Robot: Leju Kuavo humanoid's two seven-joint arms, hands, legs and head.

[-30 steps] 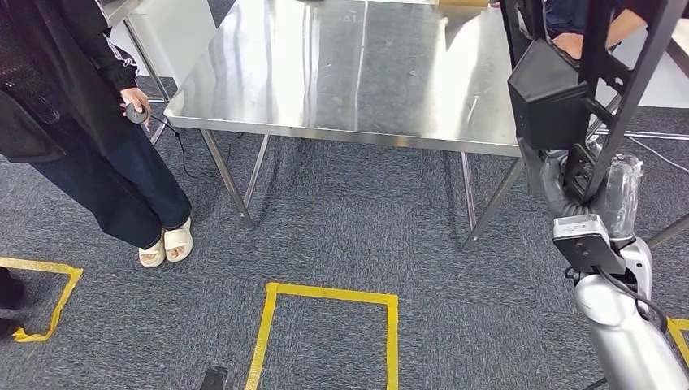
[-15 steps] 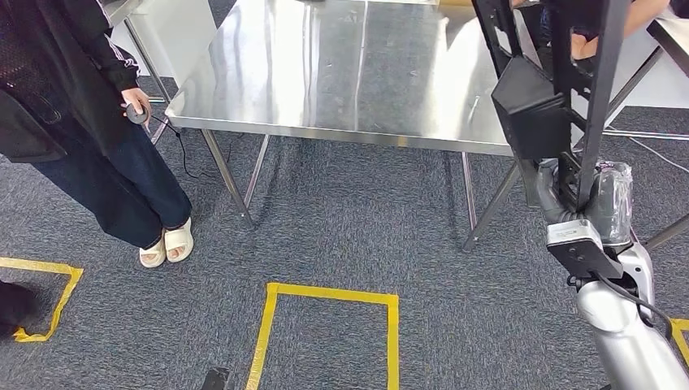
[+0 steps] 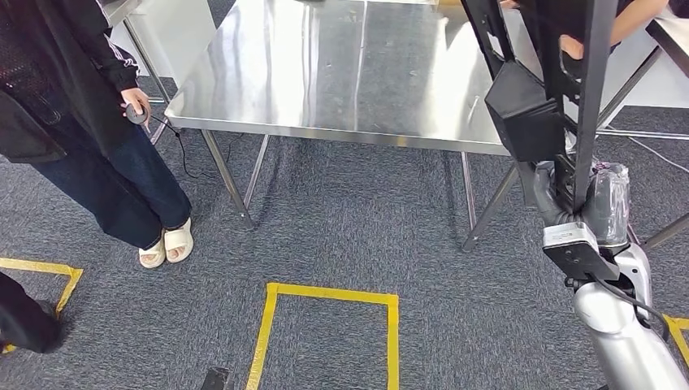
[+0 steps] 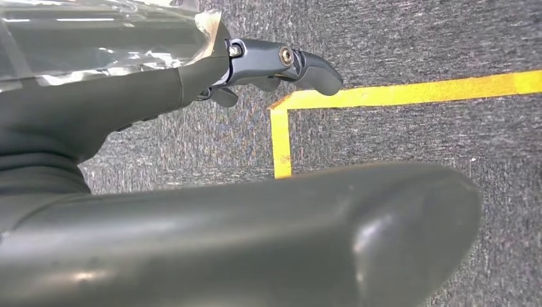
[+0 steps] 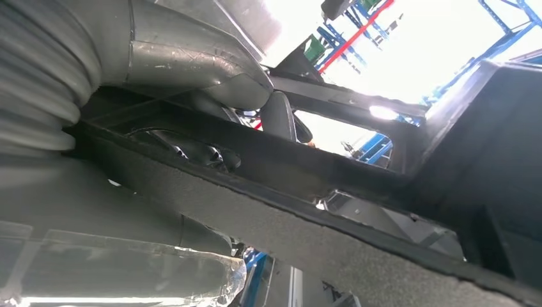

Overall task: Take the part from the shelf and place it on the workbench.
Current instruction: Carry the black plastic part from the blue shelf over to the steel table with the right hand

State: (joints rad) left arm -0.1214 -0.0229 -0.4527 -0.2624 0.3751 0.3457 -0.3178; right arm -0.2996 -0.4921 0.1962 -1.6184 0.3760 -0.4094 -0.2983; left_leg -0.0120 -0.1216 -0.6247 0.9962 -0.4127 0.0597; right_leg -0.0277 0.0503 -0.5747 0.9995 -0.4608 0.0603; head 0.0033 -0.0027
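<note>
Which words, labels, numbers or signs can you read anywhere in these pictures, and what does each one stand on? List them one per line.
None can be read.
The black part in the right hand bears no legible label.
The steel workbench carries no writing.
The yellow tape on the carpet forms plain outlines, with no letters or numbers.
The person's dark jacket has a small pale mark on the sleeve, too small to read.

Person (image 3: 77, 122), yellow floor tape (image 3: 325, 294)

Glossy steel workbench (image 3: 341, 73), matt black part (image 3: 532, 106), rough grey carpet (image 3: 349, 236)
</note>
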